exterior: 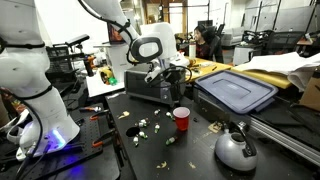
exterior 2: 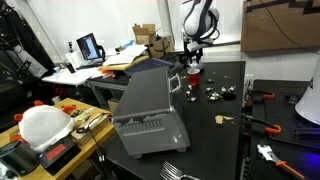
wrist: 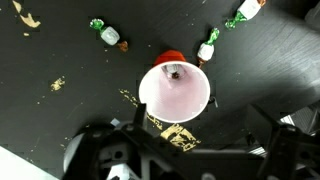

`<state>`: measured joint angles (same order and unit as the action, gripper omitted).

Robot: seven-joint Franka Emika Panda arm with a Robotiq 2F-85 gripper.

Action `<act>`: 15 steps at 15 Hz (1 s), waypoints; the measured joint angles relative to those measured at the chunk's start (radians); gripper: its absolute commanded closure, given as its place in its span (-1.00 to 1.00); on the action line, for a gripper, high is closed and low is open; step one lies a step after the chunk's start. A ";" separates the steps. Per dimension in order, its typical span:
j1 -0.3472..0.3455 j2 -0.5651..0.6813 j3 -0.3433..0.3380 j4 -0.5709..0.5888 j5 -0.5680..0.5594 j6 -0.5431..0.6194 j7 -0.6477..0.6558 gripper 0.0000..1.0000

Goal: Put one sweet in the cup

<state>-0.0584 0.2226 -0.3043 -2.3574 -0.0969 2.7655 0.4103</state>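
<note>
Pincer (wrist: pixel 185 152) spread wide, empty, hovering above the cup (wrist: pixel 176 98).

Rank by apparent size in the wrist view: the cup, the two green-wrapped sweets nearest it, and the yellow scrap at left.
1. the cup, largest by far
2. left sweet and right sweet: alike, not ranked
3. yellow scrap, smallest

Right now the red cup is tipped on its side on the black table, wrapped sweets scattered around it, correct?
No: the red cup stands upright, mouth up; the wrist view looks straight down into it. The rest holds: black table, wrapped sweets scattered around it.
</note>
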 measured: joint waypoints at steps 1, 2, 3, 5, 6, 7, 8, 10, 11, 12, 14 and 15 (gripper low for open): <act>-0.001 -0.022 0.005 -0.016 0.000 -0.012 -0.025 -1.00; -0.002 -0.044 0.009 -0.034 0.000 -0.026 -0.048 -1.00; -0.002 -0.066 0.012 -0.051 -0.001 -0.042 -0.069 -1.00; -0.008 -0.107 0.020 -0.085 -0.009 -0.077 -0.111 -1.00; -0.015 -0.126 0.025 -0.102 -0.013 -0.093 -0.133 -1.00; -0.021 -0.145 0.031 -0.119 -0.015 -0.112 -0.156 -1.00; -0.028 -0.165 0.038 -0.136 -0.015 -0.134 -0.184 -1.00; -0.041 -0.205 0.050 -0.166 -0.013 -0.185 -0.230 -1.00; -0.047 -0.225 0.057 -0.178 -0.013 -0.213 -0.241 -1.00; -0.051 -0.246 0.063 -0.187 -0.013 -0.244 -0.250 -1.00; -0.056 -0.288 0.074 -0.196 -0.013 -0.308 -0.250 -1.00; -0.059 -0.309 0.081 -0.196 -0.013 -0.340 -0.250 -1.00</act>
<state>-0.1175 -0.0864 -0.2233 -2.5536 -0.1101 2.4253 0.1600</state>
